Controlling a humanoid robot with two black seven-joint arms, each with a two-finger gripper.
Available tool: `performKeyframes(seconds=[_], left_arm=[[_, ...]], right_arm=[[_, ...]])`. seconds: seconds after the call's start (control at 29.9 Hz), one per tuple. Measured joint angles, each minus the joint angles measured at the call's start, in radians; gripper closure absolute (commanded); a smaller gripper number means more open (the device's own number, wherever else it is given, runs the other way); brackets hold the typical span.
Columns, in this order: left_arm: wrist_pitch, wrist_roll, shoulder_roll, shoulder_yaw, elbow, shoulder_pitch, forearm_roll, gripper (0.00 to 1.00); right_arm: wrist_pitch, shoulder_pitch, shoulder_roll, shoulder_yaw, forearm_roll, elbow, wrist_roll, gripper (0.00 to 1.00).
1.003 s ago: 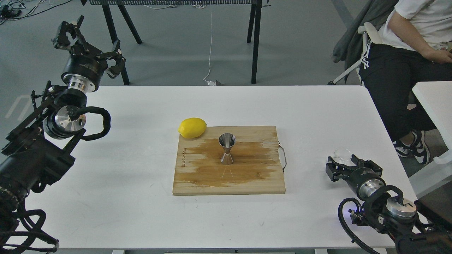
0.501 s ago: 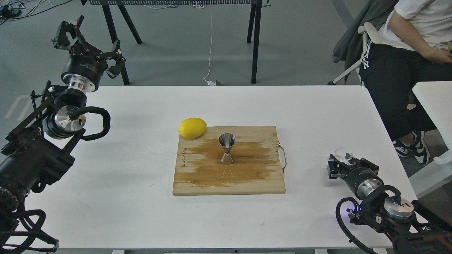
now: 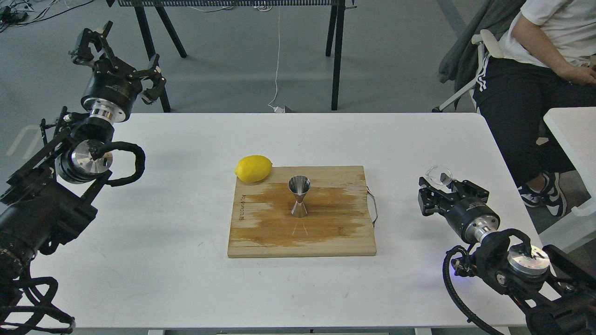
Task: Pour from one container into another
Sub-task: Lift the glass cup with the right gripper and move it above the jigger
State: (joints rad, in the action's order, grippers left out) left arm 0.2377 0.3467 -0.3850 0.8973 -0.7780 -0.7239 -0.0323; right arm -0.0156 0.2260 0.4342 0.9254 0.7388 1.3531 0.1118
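The right claw (image 3: 440,185) has come up and inward over the last second: a moment ago it sat low near the right edge of the desk (image 3: 163,242), and now it hangs higher and nearer the wooden cutting board (image 3: 302,232). The small glass cup (image 3: 439,175) has travelled with it, so I judge the fingers are closed on the cup and it is off the desk, though the grip itself is hard to make out from here. The cup looks tipped a little, its mouth turned up and to the left. That puts the task at the carrying stage; the pour has not begun.

The steel jigger (image 3: 299,196) stands upright near the middle of the board, well apart from the cup, wide mouth up. I cannot tell whether anything is in it. The cup is clear and I see no liquid in it, though it is too small to be sure. A dark wet-looking stain spreads across the board around the jigger. A lemon (image 3: 253,168) rests at the board's far left corner.

The left claw (image 3: 116,60) is raised beyond the desk's far left corner, fingers spread wide, holding nothing.

Next, I would guess, the cup must cross to above the jigger's wide mouth before tilting.
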Motion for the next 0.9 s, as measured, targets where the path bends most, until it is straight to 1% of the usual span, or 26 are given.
performKeyframes(seconds=[0.17, 0.3, 0.43, 0.53, 0.74, 0.9], left_arm=[[0.0, 0.0, 0.0, 0.0, 0.0, 0.0, 0.0, 0.0], [0.0, 0.0, 0.0, -0.001, 0.0, 0.0, -0.001, 0.0], [0.0, 0.0, -0.001, -0.001, 0.0, 0.0, -0.001, 0.0], [0.0, 0.0, -0.002, -0.001, 0.0, 0.0, -0.001, 0.0], [-0.001, 0.0, -0.005, -0.001, 0.0, 0.0, -0.001, 0.0], [-0.001, 0.001, -0.005, -0.001, 0.0, 0.002, -0.002, 0.0]], right_arm=[[0.142, 0.065, -0.016, -0.012, -0.132, 0.098, -0.003, 0.78], [0.241, 0.133, -0.069, -0.03, -0.244, 0.111, -0.008, 0.78], [0.318, 0.218, -0.137, -0.116, -0.33, 0.111, -0.008, 0.78], [0.353, 0.271, -0.179, -0.179, -0.38, 0.104, -0.003, 0.78], [0.421, 0.32, -0.239, -0.26, -0.509, 0.099, 0.0, 0.78], [0.442, 0.331, -0.255, -0.312, -0.642, 0.099, 0.002, 0.78]])
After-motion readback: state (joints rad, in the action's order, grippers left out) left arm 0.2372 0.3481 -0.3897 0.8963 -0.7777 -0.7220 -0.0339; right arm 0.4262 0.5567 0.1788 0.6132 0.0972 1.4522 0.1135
